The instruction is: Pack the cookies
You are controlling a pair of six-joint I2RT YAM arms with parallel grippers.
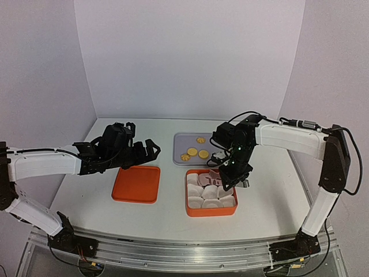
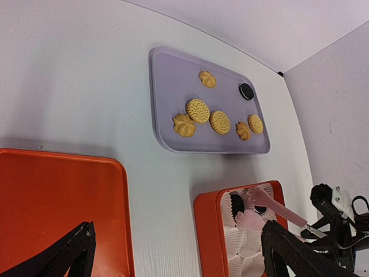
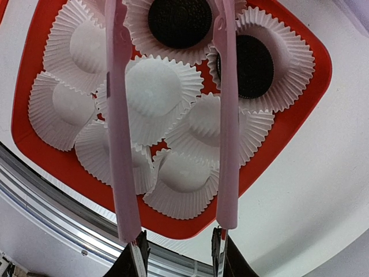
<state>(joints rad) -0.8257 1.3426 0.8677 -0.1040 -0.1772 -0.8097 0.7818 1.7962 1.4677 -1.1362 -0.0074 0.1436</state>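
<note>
The white counter (image 1: 86,199) was walled by pale panels at the back and both sides, with bare surface open along its near edge and far-left corner. Three containers sat mid-counter: a flat orange tray (image 1: 136,186) on the left, an orange box (image 1: 210,213) to its right across a strip of bare counter, and a lavender tray (image 1: 182,141) behind the box, apart from its far rim by a narrow gap. The box was packed with white pleated paper cups (image 3: 153,89), their frills crowding to the walls. The cookies (image 2: 198,110) were small: six golden ones lay loose on the lavender tray, three flat dotted discs and three ridged flower shapes, with one black round cookie (image 2: 247,91) near that tray's far right corner. Two more black cookies (image 3: 180,20) sat in neighbouring cups along one edge of the box. The left arm reached rightward from its base, the left fingers (image 1: 143,151) hovering over the flat orange tray's far edge, spread wide with nothing between them. The right arm rose from its base, its forearm stretched left and its wrist bent down over the box. The right fingers (image 1: 232,167) gripped pink tongs (image 3: 228,144) by their handle end, whose two blades stood parted above the cups, carrying nothing.
</note>
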